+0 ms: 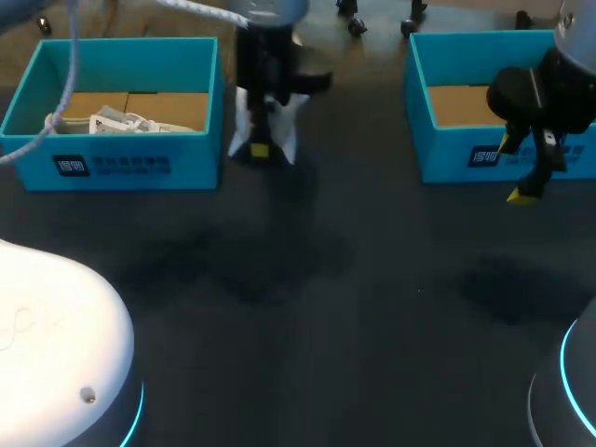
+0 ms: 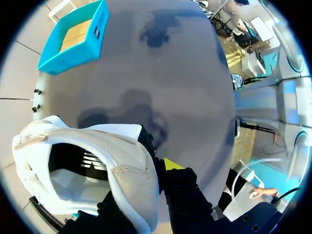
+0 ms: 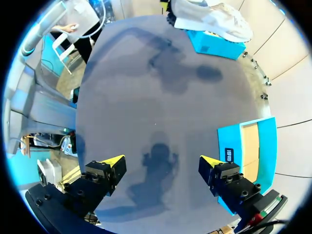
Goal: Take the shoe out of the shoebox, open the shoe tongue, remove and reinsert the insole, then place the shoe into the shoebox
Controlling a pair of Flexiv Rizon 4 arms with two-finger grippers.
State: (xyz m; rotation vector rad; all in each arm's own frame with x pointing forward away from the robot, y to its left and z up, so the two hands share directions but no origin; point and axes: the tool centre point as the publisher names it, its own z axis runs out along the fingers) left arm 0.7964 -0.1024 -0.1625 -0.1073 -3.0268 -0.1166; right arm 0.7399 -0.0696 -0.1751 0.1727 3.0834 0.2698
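Grips the white shoe (image 2: pixel 87 161) at the heel collar with the left end effector (image 2: pixel 163 168): one yellow fingertip (image 2: pixel 171 164) outside the collar, the other hidden, apparently inside, so clamped on the rim. Holds it up off the bench (image 1: pixel 307 307) at the upper middle of the head frame, just beside the left shoebox (image 1: pixel 112 163) at the upper left and clear of its wall. Judging from that, counts the taking-out step as done: out of the box, not yet set down. Presents the shoe's mouth open and unobstructed, probably to give access to the tongue and insole. Shows something white (image 1: pixel 116 121) lying in the left shoebox; cannot tell what.

Holds the right end effector (image 3: pixel 161 163) spread wide and carrying nothing, high over bare bench in front of the right shoebox (image 1: pixel 494 149) at the upper right of the head frame. Suits a second grasp: well apart from the shoe, free to come across for the toe or the tongue. Calls next, most likely, for setting the shoe down or a two-armed hold; risks a slip from so thin a pinch.
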